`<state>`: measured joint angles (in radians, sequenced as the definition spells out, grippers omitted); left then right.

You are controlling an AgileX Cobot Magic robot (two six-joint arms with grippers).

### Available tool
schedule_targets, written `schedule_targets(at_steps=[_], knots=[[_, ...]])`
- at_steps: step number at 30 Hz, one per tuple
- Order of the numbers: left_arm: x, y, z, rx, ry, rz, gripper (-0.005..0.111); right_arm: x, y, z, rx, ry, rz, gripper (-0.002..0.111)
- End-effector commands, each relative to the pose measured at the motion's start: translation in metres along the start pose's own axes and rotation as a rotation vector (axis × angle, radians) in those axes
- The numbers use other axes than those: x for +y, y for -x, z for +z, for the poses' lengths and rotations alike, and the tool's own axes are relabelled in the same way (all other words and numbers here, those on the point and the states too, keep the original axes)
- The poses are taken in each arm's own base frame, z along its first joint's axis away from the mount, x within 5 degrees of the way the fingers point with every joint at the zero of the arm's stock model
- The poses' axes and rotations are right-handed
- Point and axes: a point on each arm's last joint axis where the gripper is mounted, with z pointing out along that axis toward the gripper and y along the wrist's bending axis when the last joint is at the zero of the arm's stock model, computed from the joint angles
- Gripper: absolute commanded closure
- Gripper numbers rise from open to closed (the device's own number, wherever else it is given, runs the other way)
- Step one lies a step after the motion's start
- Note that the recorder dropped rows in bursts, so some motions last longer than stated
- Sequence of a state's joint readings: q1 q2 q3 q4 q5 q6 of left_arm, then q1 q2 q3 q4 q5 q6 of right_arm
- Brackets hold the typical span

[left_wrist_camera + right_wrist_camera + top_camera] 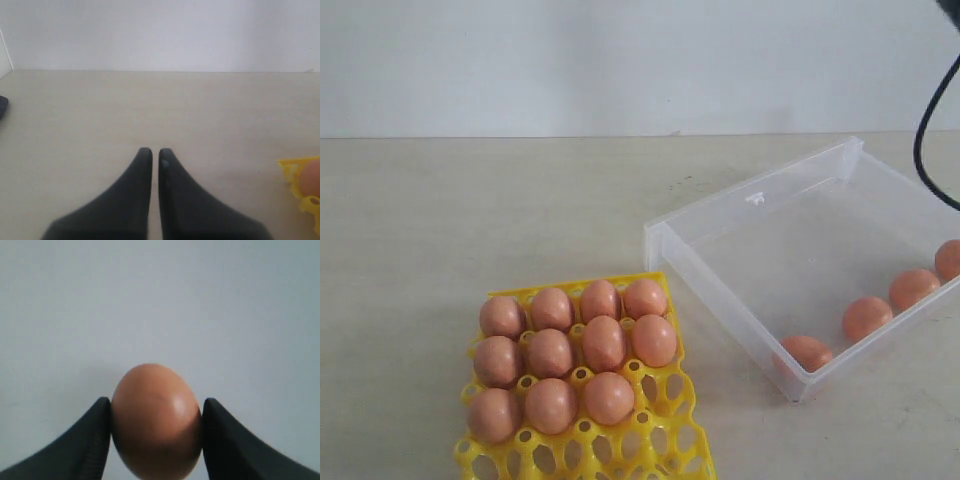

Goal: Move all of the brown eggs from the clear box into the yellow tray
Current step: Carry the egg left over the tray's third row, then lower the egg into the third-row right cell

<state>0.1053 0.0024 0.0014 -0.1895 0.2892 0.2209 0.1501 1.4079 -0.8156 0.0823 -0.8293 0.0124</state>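
Note:
The yellow tray [675, 420] lies at the front left of the exterior view, with several brown eggs [604, 343] seated in its cups. The clear box [757, 198] stands to the right and has several brown eggs [867, 317] along its near wall. My right gripper [156, 407] is shut on one brown egg [156, 422], both fingers pressing its sides against a plain pale background; neither shows in the exterior view. My left gripper [155, 155] is shut on nothing, hovering over bare table, with a corner of the yellow tray [292, 170] off to one side.
A black cable [932, 118] hangs at the exterior view's upper right, over the clear box's far corner. A pale wall rises behind the table. A dark object [2, 106] sits at one edge of the left wrist view.

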Motion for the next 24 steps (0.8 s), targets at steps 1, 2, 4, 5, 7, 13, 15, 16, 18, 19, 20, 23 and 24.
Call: schedule_targets(at_steps=[1, 2, 4, 5, 7, 13, 15, 16, 18, 19, 20, 23, 24], knots=[[0.000, 0.001, 0.000, -0.009, 0.002, 0.002, 0.103, 0.041, -0.031, -0.028, 0.323, 0.416, 0.262, 0.109], [0.000, 0.001, 0.000, -0.009, 0.002, 0.002, 0.103, 0.048, -0.038, -0.037, 0.341, 0.469, 0.309, 0.109], [0.000, 0.001, 0.000, -0.009, 0.002, 0.002, 0.103, 0.062, -0.056, -0.064, 0.385, 0.534, 0.378, 0.109], [0.000, 0.001, 0.000, -0.009, 0.002, 0.002, 0.103, 0.069, -0.064, -0.076, 0.421, 0.544, 0.392, 0.109], [0.000, 0.001, 0.000, -0.009, 0.002, 0.002, 0.103, 0.079, -0.088, -0.104, 0.547, 0.516, 0.404, 0.109], [0.000, 0.001, 0.000, -0.009, 0.002, 0.002, 0.103, 0.110, -0.123, -0.153, 0.767, 0.562, 0.264, 0.109], [0.000, 0.001, 0.000, -0.009, 0.002, 0.002, 0.103, 0.117, -0.128, -0.154, 0.797, 0.541, 0.254, 0.109], [0.000, 0.001, 0.000, -0.009, 0.002, 0.002, 0.103, 0.119, -0.133, -0.156, 0.814, 0.534, 0.249, 0.109], [0.000, 0.001, 0.000, -0.009, 0.002, 0.002, 0.103, 0.123, -0.144, -0.158, 0.862, 0.525, 0.242, 0.109], [0.000, 0.001, 0.000, -0.009, 0.002, 0.002, 0.103, 0.123, -0.151, -0.159, 0.887, 0.521, 0.238, 0.109], [0.000, 0.001, 0.000, -0.009, 0.002, 0.002, 0.103, 0.123, -0.158, -0.161, 0.917, 0.508, 0.245, 0.109], [0.000, 0.001, 0.000, -0.009, 0.002, 0.002, 0.103, 0.123, -0.172, -0.164, 0.976, 0.473, 0.283, 0.109], [0.000, 0.001, 0.000, -0.009, 0.002, 0.002, 0.103, 0.123, -0.174, -0.164, 0.975, 0.470, 0.294, 0.109]])
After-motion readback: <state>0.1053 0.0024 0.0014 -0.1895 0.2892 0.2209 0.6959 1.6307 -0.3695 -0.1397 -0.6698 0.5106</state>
